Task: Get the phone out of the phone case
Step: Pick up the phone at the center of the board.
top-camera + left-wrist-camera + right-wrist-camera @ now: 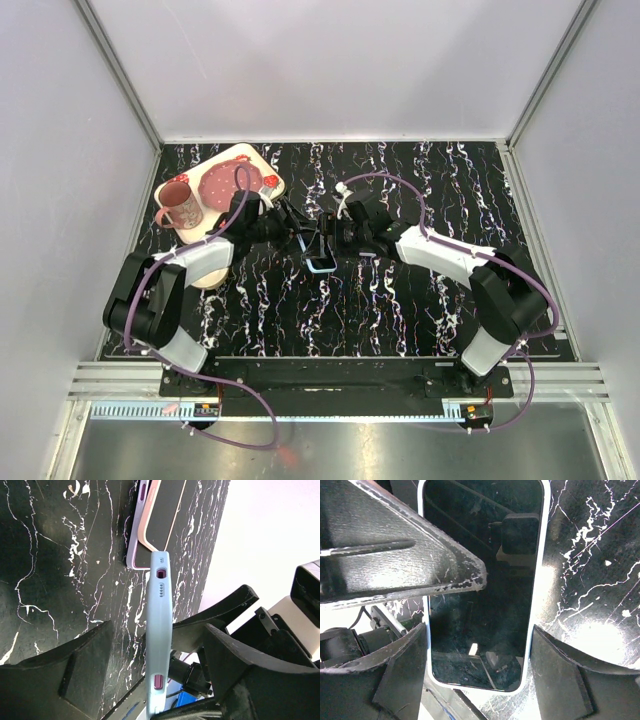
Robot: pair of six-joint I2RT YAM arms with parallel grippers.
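Note:
The phone in its light blue case (pixel 320 262) is held off the table at the middle, between both grippers. In the right wrist view its dark screen (pixel 485 580) faces the camera. My right gripper (pixel 479 630) is shut on the case's two long edges. In the left wrist view the case (pixel 159 610) shows edge-on, with magenta buttons. My left gripper (pixel 159 627) straddles it, open, with a gap on each side. One left finger (pixel 395 555) lies across the screen's upper left corner. The phone sits inside the case.
Two other phones, one purple-cased (pixel 137 525) and one pink-rimmed (pixel 167 515), lie on the black marbled table just beyond the grippers. A cream tray (pixel 262 163) at the back left holds a pink plate (pixel 222 183) and a pink mug (pixel 178 205).

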